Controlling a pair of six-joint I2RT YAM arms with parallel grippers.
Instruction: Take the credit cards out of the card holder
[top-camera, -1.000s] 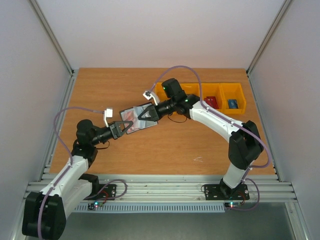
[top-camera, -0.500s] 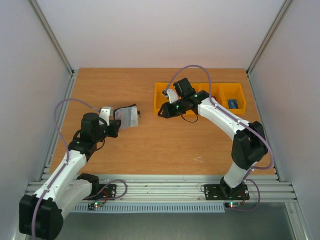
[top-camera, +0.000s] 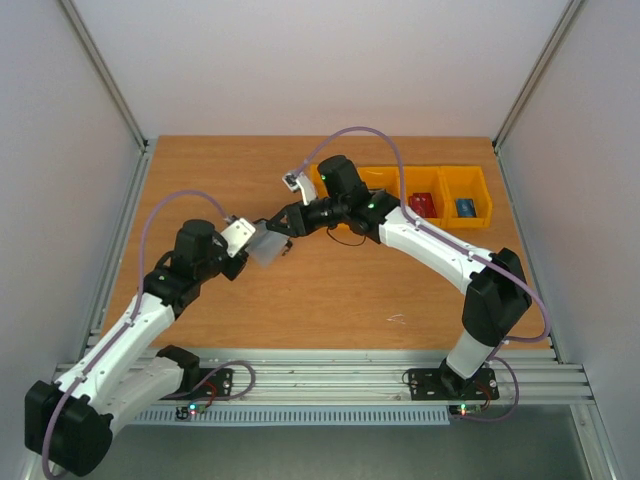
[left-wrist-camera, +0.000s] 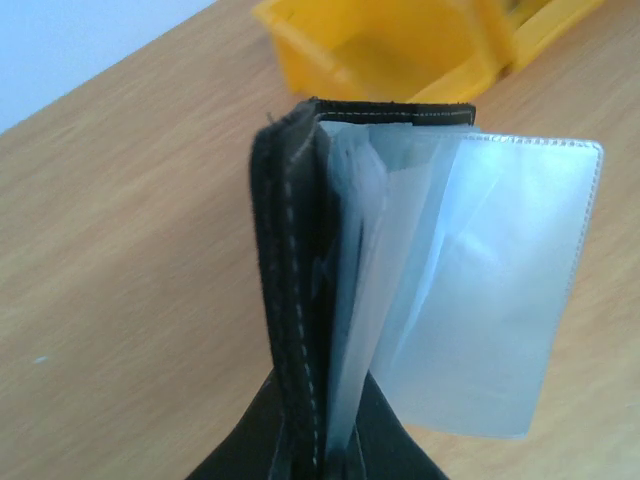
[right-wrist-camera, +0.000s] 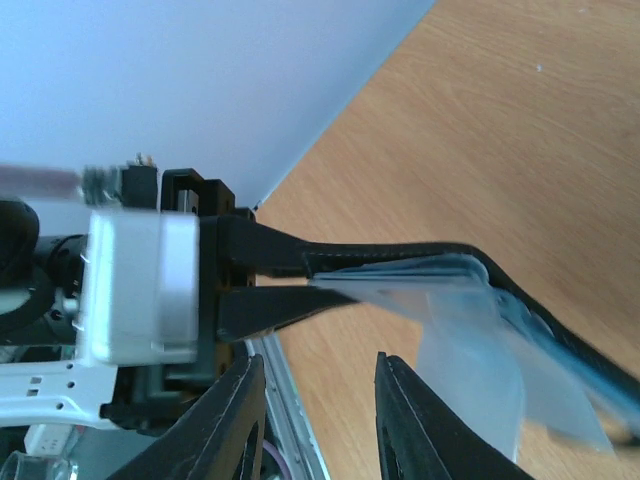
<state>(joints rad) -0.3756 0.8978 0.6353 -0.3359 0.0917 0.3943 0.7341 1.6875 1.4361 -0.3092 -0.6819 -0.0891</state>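
**Overhead view.** The left claw (top-camera: 250, 243) is clamped on the wallet (top-camera: 266, 243), which sits over the middle of the wooden table (top-camera: 330, 290), left of the yellow bins (top-camera: 441, 195). The right claw (top-camera: 283, 222) hangs just beside the far right edge of the wallet, its fingers spread; contact cannot be judged from here. A red card (top-camera: 422, 203) lies in the middle bin and a blue card (top-camera: 465, 207) in the right-hand bin, both well apart from the wallet.

**Left wrist view.** The wallet (left-wrist-camera: 295, 260) is seen edge-on and stands upright between the two dark fingers of the left claw (left-wrist-camera: 315, 455), which pinch its lower end. Its black stitched cover is on the left. Clear plastic sleeves (left-wrist-camera: 490, 290) fan out to the right, and the outermost looks blank. No card can be made out in the others. A yellow bin (left-wrist-camera: 400, 60) lies beyond it on the table.

**Right wrist view.** The right claw (right-wrist-camera: 318, 380) is open, with nothing in the gap between its fingers. Ahead, the left claw (right-wrist-camera: 265, 278) grips the wallet (right-wrist-camera: 420, 258) by one end and holds it above the table. One clear sleeve (right-wrist-camera: 470, 360) droops from it, close to the right-hand finger (right-wrist-camera: 400, 420).
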